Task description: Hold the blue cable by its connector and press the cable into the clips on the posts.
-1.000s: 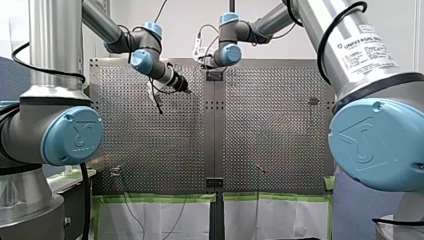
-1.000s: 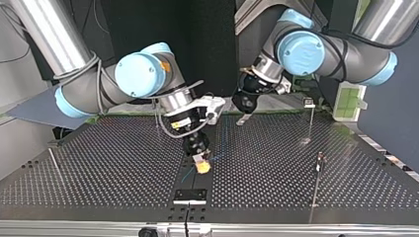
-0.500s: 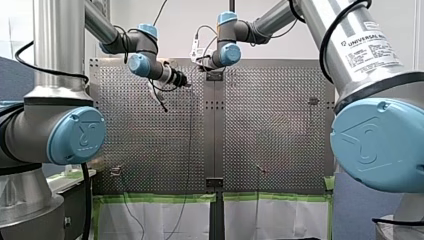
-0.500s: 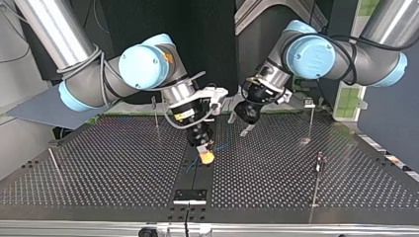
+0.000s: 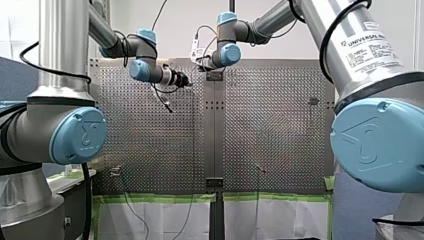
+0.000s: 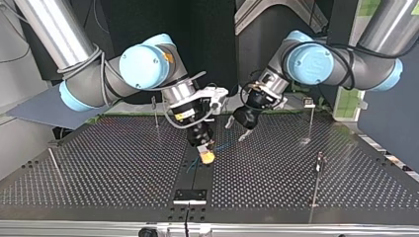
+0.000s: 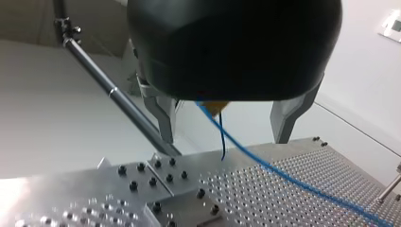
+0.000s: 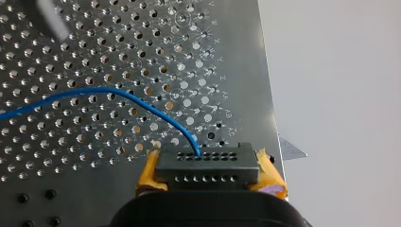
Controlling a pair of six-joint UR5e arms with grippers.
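My right gripper is shut on the black connector, its yellow pads on both sides. The blue cable runs from the connector across the perforated plate. In the top view that gripper hangs low over the table's middle seam. My left gripper hovers just behind it, tilted toward it. In the left wrist view its metal fingers stand wide apart, and the blue cable passes between them untouched, sloping down to the plate. In the front view my left gripper is near the far edge.
Thin posts stand on the table: one at the top view's far right, one nearer at the right, one at the far left. A leaning rod is at the left edge. A black plate sits on the seam.
My left gripper has swung in toward the cable behind my right gripper. My right gripper rose slightly with the connector a second ago and has held still since.
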